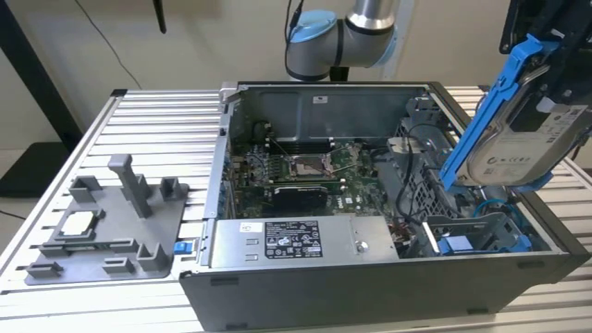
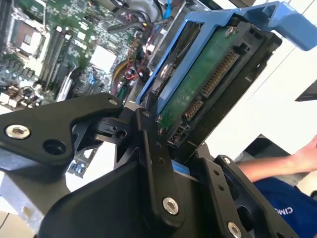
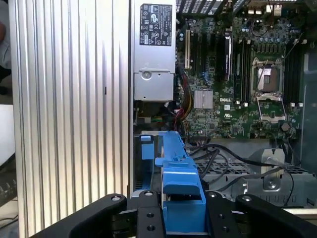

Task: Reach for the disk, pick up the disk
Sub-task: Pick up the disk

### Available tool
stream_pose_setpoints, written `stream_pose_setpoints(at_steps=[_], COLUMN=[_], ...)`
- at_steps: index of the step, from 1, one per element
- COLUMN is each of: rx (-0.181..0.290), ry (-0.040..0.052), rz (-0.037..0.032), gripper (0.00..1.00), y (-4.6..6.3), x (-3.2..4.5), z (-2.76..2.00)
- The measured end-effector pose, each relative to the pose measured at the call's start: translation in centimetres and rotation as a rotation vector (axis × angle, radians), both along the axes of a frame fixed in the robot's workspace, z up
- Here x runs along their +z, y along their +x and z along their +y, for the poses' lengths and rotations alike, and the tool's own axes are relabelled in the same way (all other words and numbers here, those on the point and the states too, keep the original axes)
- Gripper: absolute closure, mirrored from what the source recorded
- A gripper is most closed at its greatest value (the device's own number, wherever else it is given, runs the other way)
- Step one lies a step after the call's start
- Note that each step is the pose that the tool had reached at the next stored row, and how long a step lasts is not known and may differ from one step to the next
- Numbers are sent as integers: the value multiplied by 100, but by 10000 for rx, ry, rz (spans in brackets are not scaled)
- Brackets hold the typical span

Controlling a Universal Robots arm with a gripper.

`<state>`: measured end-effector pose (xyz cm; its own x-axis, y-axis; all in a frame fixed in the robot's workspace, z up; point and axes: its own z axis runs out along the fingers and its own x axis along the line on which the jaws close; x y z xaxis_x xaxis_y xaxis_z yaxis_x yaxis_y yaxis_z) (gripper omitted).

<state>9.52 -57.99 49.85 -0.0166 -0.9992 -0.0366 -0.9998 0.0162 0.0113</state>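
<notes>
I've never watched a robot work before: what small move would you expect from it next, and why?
Probably a little more straight lift. The gripper is shut on the disk, which hangs tilted above the open computer case, its lower end near the drive bay.

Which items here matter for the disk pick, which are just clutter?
In the job:
- disk, lifted above the open computer case
- gripper, shut on the disk's blue frame

Lying about:
- grey fixture tray
- small square chip on that tray
- power supply
- motherboard
</notes>
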Motion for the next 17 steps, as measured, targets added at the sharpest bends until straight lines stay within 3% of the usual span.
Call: stream_pose_setpoints(at_steps=[2,11,17], rx=[1,4,118], ry=[-109,-116,-113], rz=[-3,-31,-32], gripper=[100,100,100], y=[0,13,96], x=[-21,-185,-262], z=[1,1,1])
